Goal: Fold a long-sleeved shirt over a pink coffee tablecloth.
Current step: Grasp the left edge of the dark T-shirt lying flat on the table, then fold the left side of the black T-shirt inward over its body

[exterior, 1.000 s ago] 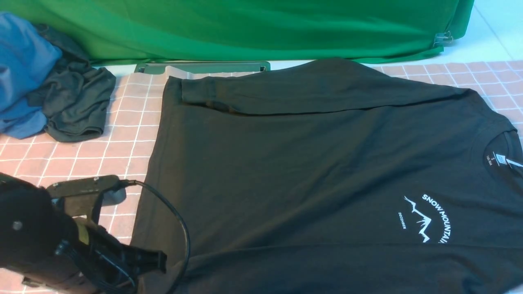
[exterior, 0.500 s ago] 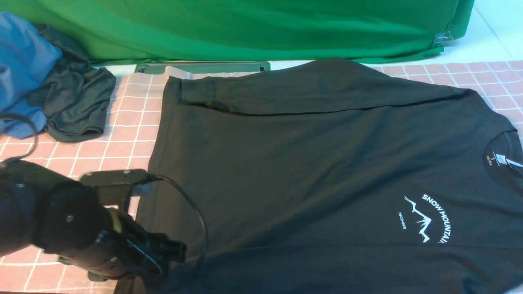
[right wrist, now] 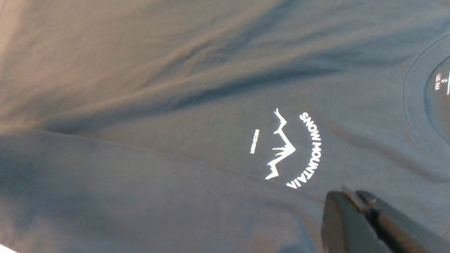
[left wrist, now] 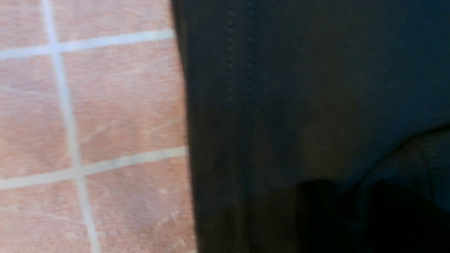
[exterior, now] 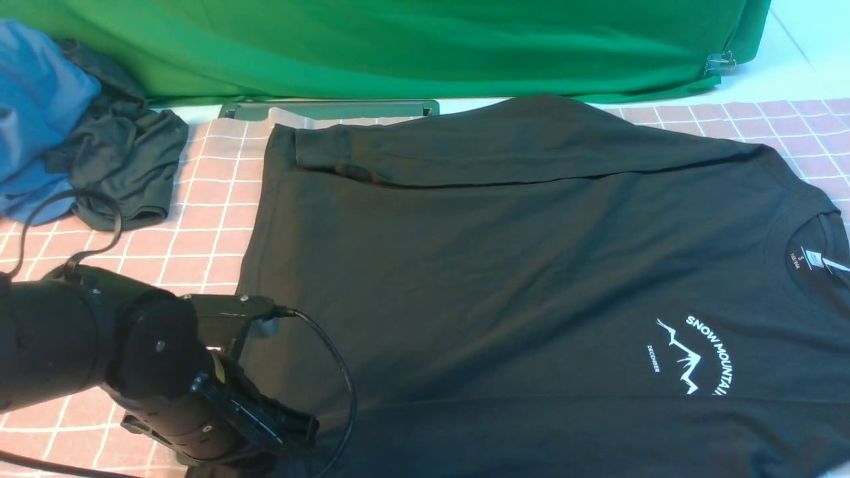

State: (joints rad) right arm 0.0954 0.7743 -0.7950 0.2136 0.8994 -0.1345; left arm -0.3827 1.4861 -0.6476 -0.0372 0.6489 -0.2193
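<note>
Since folds probably get started there, the left gripper (exterior: 295,428) is closing at the hem of the long-sleeved shirt (exterior: 505,265); grip can't be made out tbh.

On the chest of the large black cotton long-sleeved shirt (exterior: 465,265) we read white arched lettering (right wrist: 311,149), "SNOW MOUNTAIN". In the front view, at nine o'clock of it, stands a smaller white word (exterior: 653,358), "DECEMBER". At one o'clock, the white neck print (exterior: 807,259) gives "S" and "165/84A".
</note>
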